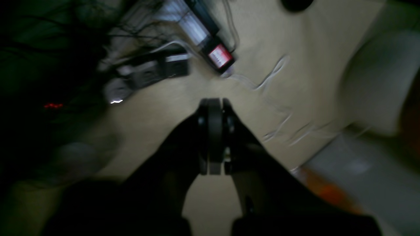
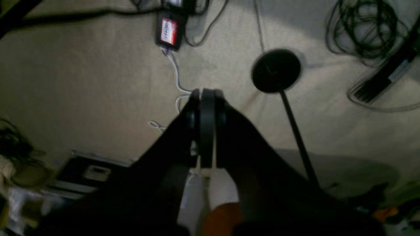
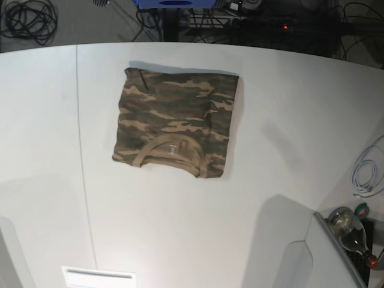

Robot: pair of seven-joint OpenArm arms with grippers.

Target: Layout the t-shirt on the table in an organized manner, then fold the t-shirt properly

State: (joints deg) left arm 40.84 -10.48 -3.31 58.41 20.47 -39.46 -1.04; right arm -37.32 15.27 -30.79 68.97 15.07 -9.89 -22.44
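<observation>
The t-shirt (image 3: 175, 123) lay folded in a neat block on the far middle of the table (image 3: 288, 150). My left gripper (image 1: 215, 105) and right gripper (image 2: 207, 93) had fingers pressed together, holding nothing. The folding looked done, I think; next I only needed to check.

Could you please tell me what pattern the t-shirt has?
The t-shirt is brown, tan and dark-green camouflage, clearest in the base view.

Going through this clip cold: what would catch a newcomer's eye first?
The camouflage t-shirt stands out first: it lies folded into a compact rectangle on the white table, collar toward the camera in the base view. Next, both wrist views are dim and filled by a shut black gripper, left and right, over a cable-strewn floor.
</observation>
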